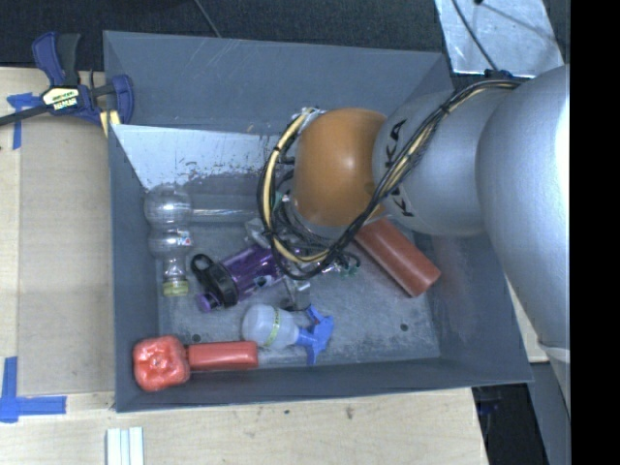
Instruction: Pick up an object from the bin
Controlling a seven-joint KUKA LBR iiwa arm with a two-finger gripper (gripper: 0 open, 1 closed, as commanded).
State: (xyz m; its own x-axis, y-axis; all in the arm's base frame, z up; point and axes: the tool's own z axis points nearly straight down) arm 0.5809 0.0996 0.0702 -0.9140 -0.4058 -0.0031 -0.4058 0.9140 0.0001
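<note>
My gripper (298,294) reaches down into the middle of the bin, mostly hidden beneath the arm's orange cover. Its tip sits just right of a purple bottle with a black lid (235,271) and right above a pale rounded thing (268,327) with a blue plastic piece (317,335) beside it. A red-brown cylinder (399,258) lies slanted to the gripper's right.
A clear plastic bottle (182,219) lies along the left side, with its capped neck at the lower end. A red toy hammer (184,359) rests against the front wall at the lower left. The big grey arm covers the bin's right and back.
</note>
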